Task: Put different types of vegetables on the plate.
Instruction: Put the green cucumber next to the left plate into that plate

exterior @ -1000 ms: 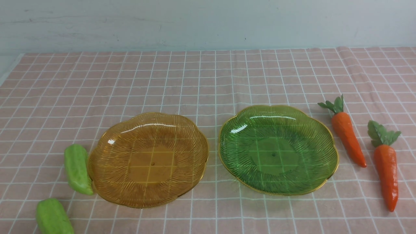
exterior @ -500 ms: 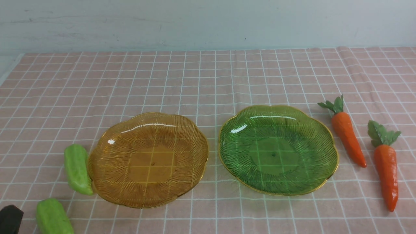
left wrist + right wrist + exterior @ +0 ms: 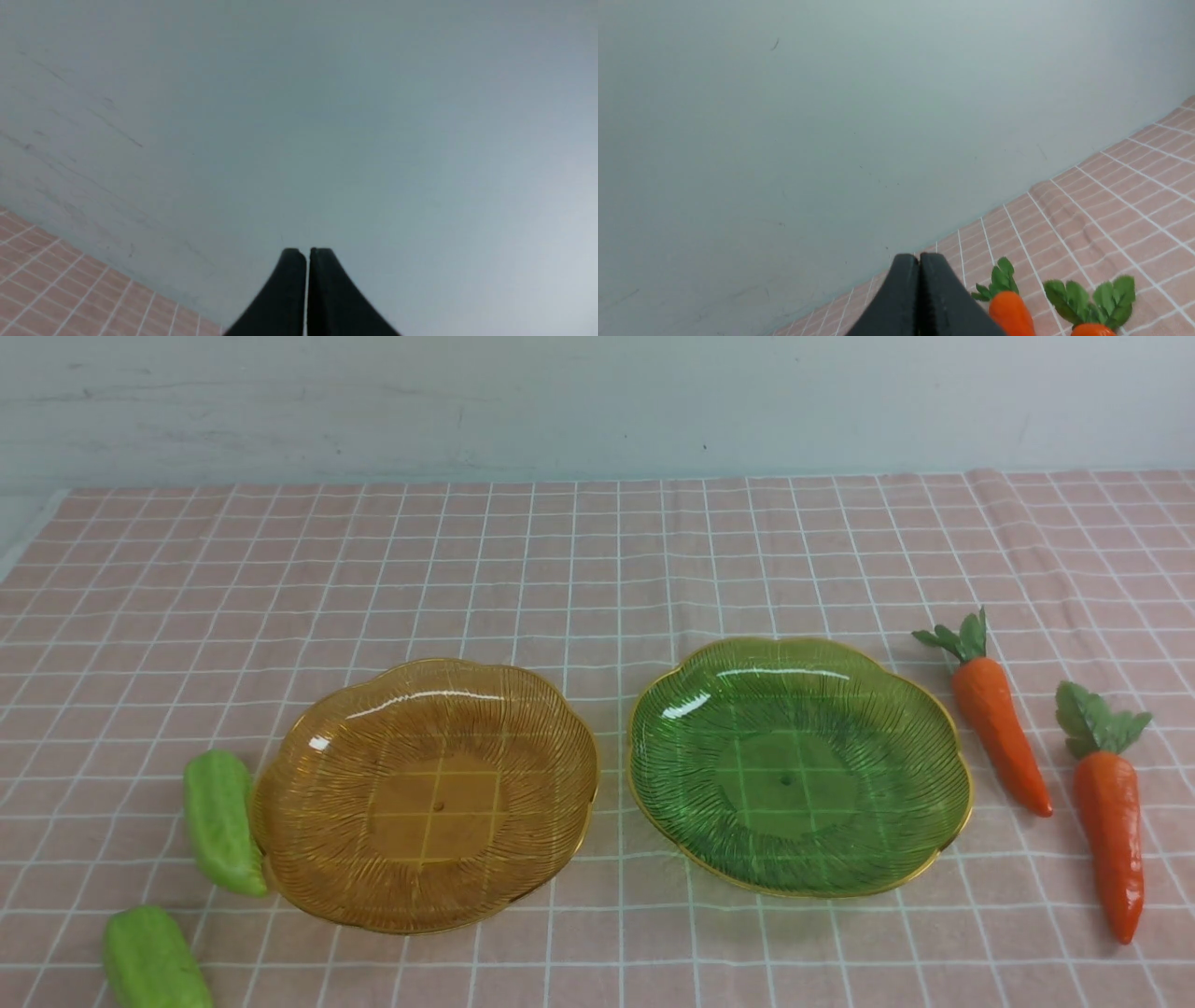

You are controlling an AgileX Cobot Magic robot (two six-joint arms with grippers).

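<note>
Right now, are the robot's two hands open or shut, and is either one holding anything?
Left hand: closed, fingers pressed together, holding nothing.
Right hand: closed, fingers pressed together, holding nothing.

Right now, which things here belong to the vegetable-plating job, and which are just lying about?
For the job: far gourd, near gourd, inner carrot, outer carrot, amber plate, green plate.
Just there: cloth, wall.
</note>
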